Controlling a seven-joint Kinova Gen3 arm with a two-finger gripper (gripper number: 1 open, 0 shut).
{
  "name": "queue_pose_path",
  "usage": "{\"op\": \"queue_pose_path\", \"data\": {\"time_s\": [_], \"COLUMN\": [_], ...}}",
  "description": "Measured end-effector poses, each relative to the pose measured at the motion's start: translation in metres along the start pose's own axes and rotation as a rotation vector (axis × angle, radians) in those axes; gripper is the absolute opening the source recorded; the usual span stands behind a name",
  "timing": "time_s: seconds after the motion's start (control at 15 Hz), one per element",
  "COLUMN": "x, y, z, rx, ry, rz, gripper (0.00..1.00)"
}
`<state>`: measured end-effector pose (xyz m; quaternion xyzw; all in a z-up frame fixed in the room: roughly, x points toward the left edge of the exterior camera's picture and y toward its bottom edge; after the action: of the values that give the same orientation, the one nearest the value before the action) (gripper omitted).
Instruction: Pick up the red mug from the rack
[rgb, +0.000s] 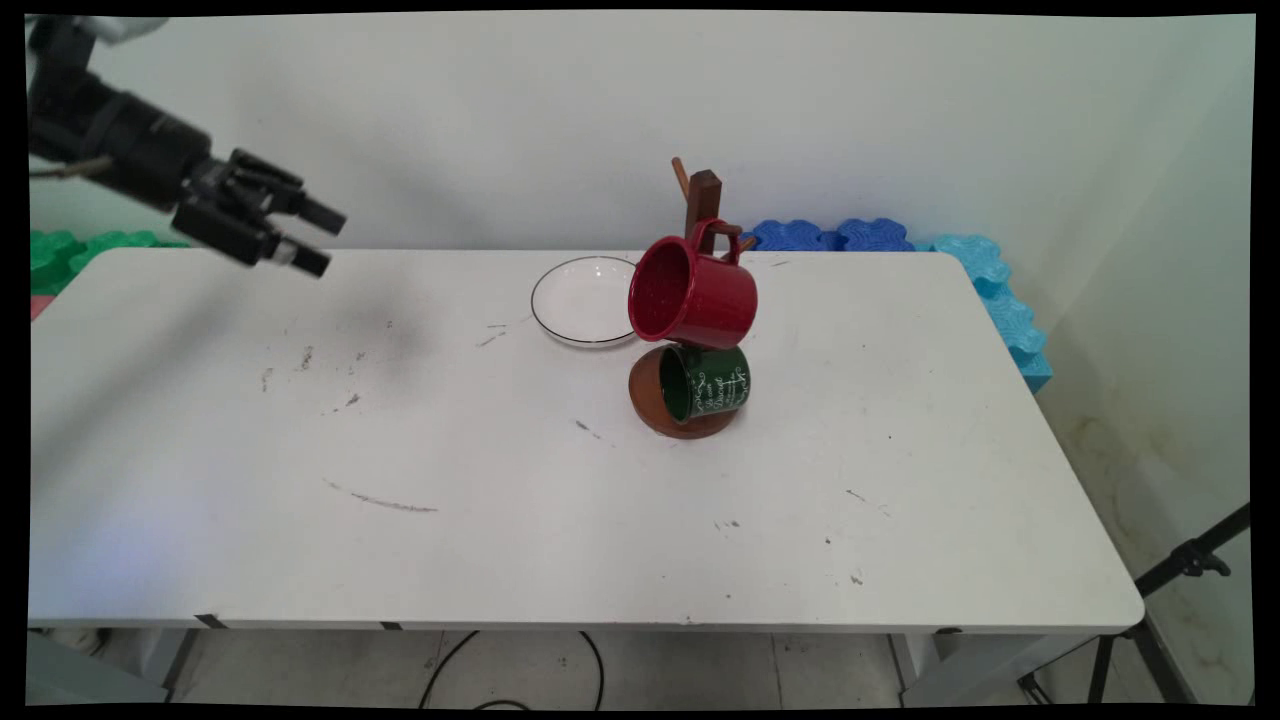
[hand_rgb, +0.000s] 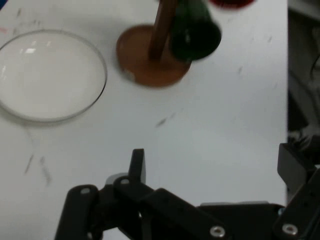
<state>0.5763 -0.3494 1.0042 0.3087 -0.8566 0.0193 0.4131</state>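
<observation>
Black two-finger gripper upper left, raised, tilted down-right | fingers apart, empty | red enamel mug on brown wooden mug tree, centre

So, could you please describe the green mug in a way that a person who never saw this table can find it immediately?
On the white table, right of centre, stands a brown wooden mug stand with a round base. Two mugs hang on it, one above the other. The green mug is the lower one, just over the base, dark with white lettering, while the red mug above it is larger and plain.
</observation>
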Motion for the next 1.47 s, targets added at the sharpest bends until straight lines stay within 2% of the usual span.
{"op": "queue_pose_path", "data": {"time_s": [0.33, 0.67, 0.87, 1.13, 1.47], "x": [0.062, 0.104, 0.122, 0.134, 0.143], "y": [0.037, 0.066, 0.086, 0.106, 0.129], "z": [0.031, 0.077, 0.109, 0.147, 0.2], "rx": [-0.022, -0.017, -0.017, -0.014, -0.012], "ry": [0.04, 0.056, 0.051, 0.043, 0.039], "rz": [-0.112, -0.204, -0.252, -0.3, -0.311], "gripper": [1.0, 1.0, 1.0, 1.0, 1.0]}}
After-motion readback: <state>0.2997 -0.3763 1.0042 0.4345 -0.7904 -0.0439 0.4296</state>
